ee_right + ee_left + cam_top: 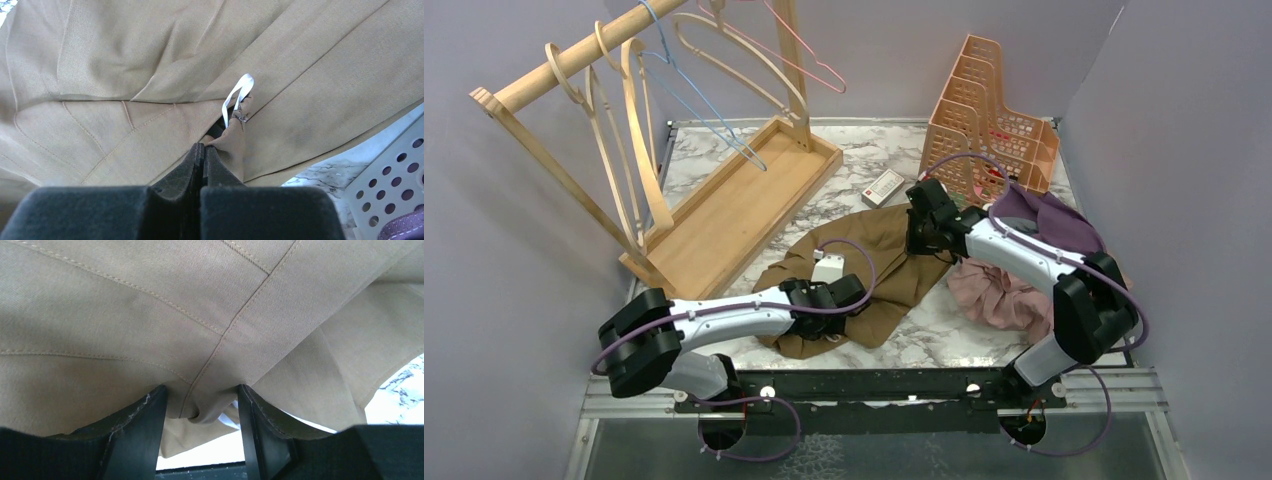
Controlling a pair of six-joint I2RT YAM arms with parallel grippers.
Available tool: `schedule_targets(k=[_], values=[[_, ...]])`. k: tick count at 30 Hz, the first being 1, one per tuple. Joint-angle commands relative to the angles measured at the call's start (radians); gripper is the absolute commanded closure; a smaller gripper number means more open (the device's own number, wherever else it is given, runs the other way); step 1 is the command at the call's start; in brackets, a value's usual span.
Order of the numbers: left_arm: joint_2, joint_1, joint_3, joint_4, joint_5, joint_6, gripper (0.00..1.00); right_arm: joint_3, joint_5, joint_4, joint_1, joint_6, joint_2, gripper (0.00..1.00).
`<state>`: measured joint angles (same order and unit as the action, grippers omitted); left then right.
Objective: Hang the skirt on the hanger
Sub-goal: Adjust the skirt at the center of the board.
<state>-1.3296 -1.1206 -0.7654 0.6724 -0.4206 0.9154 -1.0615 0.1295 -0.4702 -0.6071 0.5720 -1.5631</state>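
Skirt is a brown heap mid-surface, long axis running near-left to far-right, one arm at each end.

Right gripper: fingers together, clamped on the skirt's edge just beside a white hanging loop, at the far-right end.

Left gripper: fingers apart, a fold of skirt bunched in the gap at the near-left end. Can't tell if it's pinching or the cloth is only draped there.

Key relation: the wooden hangers hang on the rack, far-left and well apart from the skirt. The left arm is nearer, so the skirt has to travel far-left and up.

Hidden: both sets of fingertips are covered by the arms in the top view. Which edge is the waistband is unclear, and I can't see clips on any hanger.
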Motion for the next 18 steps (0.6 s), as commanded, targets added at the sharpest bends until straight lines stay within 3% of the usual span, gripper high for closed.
schedule_targets(k=[1, 4, 6, 13, 18], values=[[-0.043, 0.013, -0.002, -0.046, -0.005, -0.023, 0.43, 0.021, 0.020, 0.020, 0.001, 0.024, 0.037, 0.99], [-0.050, 0.033, 0.003, -0.046, -0.002, -0.039, 0.45, 0.027, 0.020, 0.021, 0.001, 0.026, 0.043, 0.99], [-0.046, 0.049, 0.009, -0.047, -0.003, -0.047, 0.53, 0.032, 0.016, 0.021, 0.002, 0.015, 0.049, 0.99], [0.002, 0.146, 0.028, -0.067, 0.040, -0.125, 0.98, 0.046, -0.011, 0.048, 0.001, -0.084, 0.129, 0.99], [0.112, 0.244, -0.008, -0.066, 0.142, -0.199, 1.00, 0.050, -0.036, 0.045, 0.002, -0.132, 0.198, 0.99]])
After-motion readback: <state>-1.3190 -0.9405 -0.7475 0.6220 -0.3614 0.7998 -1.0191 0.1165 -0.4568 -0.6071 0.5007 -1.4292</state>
